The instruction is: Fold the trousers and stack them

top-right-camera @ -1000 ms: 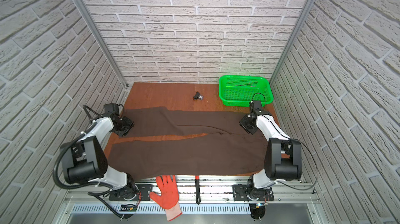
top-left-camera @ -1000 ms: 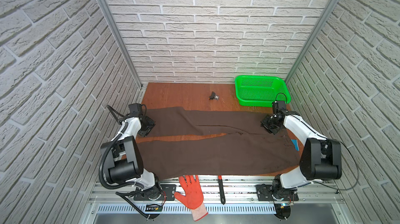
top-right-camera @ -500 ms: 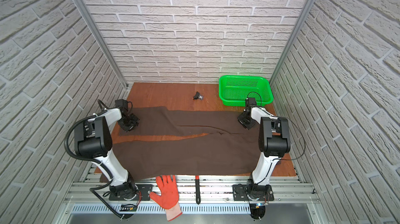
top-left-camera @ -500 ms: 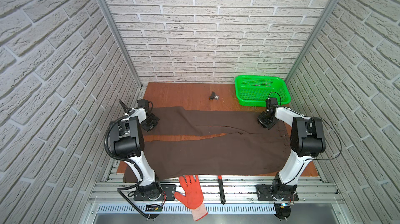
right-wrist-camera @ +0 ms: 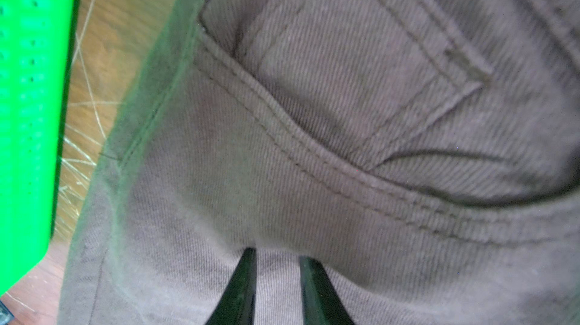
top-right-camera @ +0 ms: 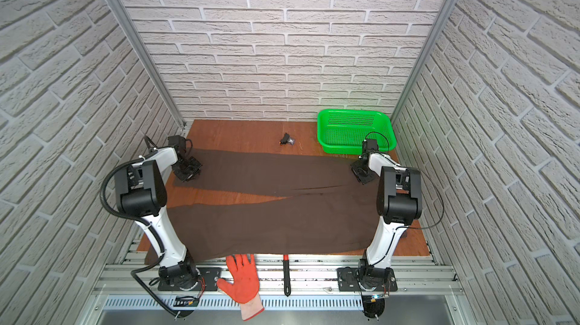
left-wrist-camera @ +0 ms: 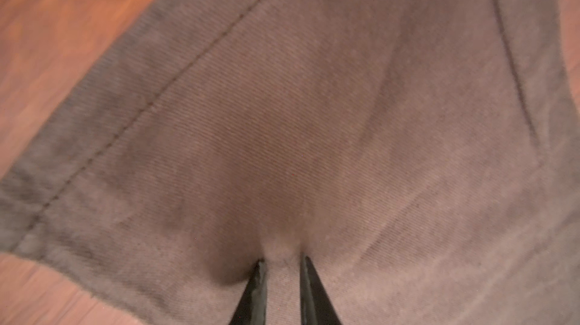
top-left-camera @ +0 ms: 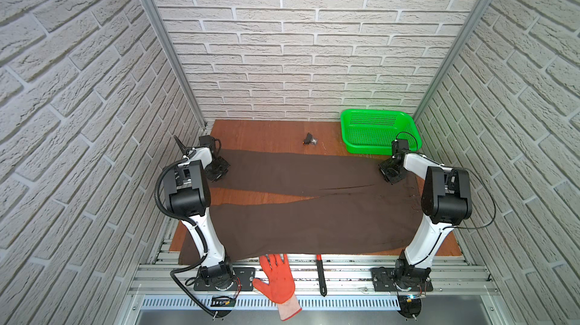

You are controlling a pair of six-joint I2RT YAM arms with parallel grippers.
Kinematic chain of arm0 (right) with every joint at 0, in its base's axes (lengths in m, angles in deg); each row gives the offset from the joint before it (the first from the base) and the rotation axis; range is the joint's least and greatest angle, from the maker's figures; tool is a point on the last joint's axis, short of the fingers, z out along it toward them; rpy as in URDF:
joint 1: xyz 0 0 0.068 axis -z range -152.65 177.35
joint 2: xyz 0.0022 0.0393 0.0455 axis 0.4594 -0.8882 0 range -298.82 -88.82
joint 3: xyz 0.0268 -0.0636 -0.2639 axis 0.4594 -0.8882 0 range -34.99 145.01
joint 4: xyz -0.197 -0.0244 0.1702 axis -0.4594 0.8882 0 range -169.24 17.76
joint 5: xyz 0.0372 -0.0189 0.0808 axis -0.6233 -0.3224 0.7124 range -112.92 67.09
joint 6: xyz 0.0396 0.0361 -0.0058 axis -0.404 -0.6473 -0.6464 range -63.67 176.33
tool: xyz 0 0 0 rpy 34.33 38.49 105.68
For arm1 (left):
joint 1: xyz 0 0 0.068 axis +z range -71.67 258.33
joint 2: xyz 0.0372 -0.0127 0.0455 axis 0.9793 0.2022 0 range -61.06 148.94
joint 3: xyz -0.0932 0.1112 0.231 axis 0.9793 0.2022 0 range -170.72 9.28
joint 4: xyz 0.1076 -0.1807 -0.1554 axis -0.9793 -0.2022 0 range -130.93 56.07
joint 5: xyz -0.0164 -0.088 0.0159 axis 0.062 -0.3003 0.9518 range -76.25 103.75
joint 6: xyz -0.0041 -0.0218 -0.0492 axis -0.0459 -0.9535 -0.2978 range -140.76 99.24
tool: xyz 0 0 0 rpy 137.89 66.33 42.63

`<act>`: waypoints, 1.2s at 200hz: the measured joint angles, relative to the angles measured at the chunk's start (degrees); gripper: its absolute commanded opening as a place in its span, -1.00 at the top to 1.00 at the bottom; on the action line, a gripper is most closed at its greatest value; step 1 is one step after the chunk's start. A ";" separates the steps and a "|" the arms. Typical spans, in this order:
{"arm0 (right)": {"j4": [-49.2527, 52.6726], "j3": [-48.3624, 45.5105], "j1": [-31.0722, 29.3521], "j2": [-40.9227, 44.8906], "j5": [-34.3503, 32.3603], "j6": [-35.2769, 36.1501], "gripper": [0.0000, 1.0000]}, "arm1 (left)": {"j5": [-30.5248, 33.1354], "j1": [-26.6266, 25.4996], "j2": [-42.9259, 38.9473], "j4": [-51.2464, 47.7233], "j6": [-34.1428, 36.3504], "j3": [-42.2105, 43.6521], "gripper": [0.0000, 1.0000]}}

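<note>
- The trousers [top-left-camera: 314,220] lie flat on the table [top-left-camera: 266,135]. They run long-ways from L to R, waist at the R side and leg ends at the L side.
- The 2 legs open like a V, w/ a strip of bare table between them. The near leg hangs a bit over the front edge.
- The L gripper [top-left-camera: 216,169] sits on the end of the far leg. In its wrist view the tips are nearly shut and nip a little bump of cloth (so we think it has a hold).
- The R gripper [top-left-camera: 390,172] sits on the far waist corner by the pocket, just beside the basket [top-left-camera: 367,147]. Its tips are part open on the cloth and don't nip it.
- So each arm is at the end nearest to it, and the far leg runs straight between them.
- We think the next move is to let go of the far leg and draw the grippers away.
</note>
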 measured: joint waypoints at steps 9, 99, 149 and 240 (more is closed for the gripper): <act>0.15 0.94 0.00 -0.70 -0.11 -0.70 0.47 | -0.20 -0.04 1.31 -0.33 0.00 -1.99 0.58; 0.59 6.56 0.00 -4.52 -0.13 -5.33 0.45 | -2.67 -0.85 11.80 -4.96 0.15 -19.32 0.27; 3.87 6.56 -1.07 -0.59 -1.03 -1.05 0.05 | -0.68 -0.66 -1.60 -6.91 1.07 -9.27 -0.23; 12.96 -0.02 -0.02 25.07 -4.70 10.49 0.01 | -1.33 8.79 -37.59 -7.76 3.72 21.16 -0.35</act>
